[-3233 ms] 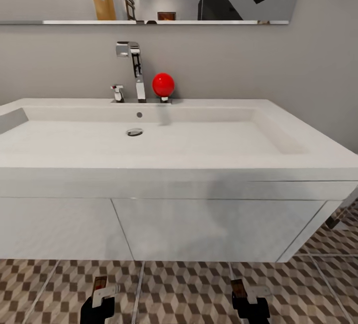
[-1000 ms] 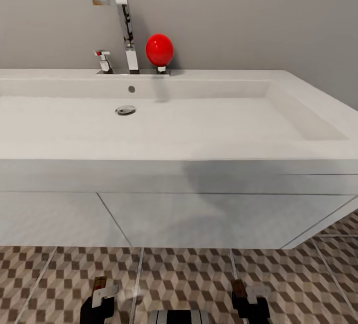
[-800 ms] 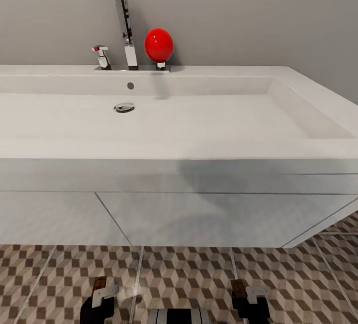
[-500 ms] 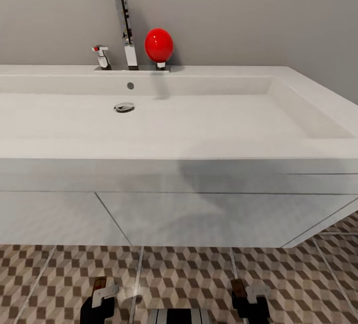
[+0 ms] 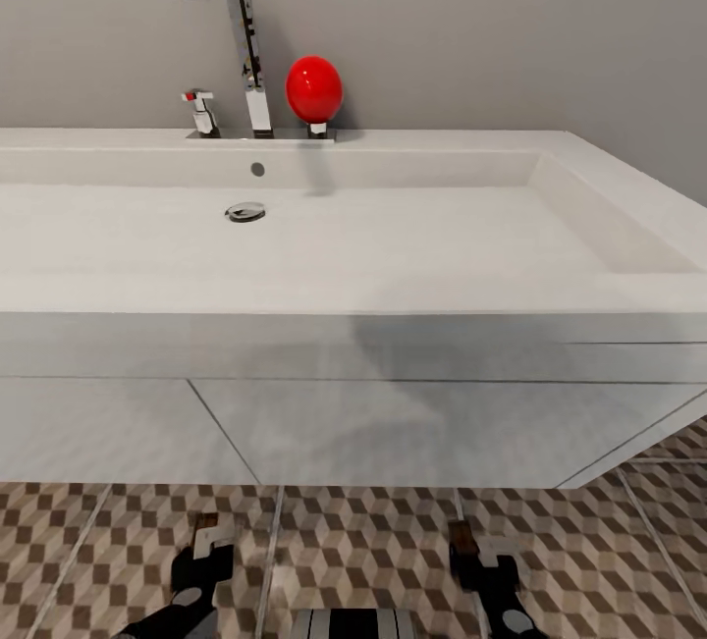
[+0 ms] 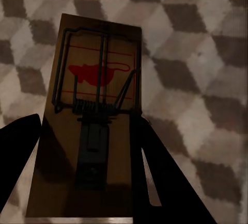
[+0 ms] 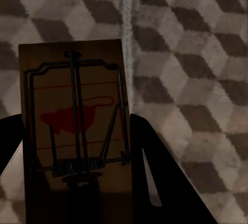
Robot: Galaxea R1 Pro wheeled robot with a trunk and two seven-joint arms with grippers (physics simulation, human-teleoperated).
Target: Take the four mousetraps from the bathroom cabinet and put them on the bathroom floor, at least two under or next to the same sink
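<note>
I hold one mousetrap point(image 6: 95, 131) pinched in the left gripper point(image 5: 201, 560) jaws, another mousetrap point(image 7: 75, 126) in the right gripper point(image 5: 478, 560), both above the bathroom floor point(image 5: 373, 541) before the bathroom sink point(image 5: 344, 256). Plan: lower both flat, close beneath the vanity, then part jaws.

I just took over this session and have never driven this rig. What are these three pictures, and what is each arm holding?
The large picture comes from the robot's head camera, facing a white sink with a chrome faucet and a red ball, above the patterned tile floor. At its bottom edge sit the left gripper and right gripper. The two darker pictures are wrist cameras looking along each gripper's fingers. Each gripper is shut on a wooden mousetrap: left mousetrap, right mousetrap, both with the tiles behind them.
</note>
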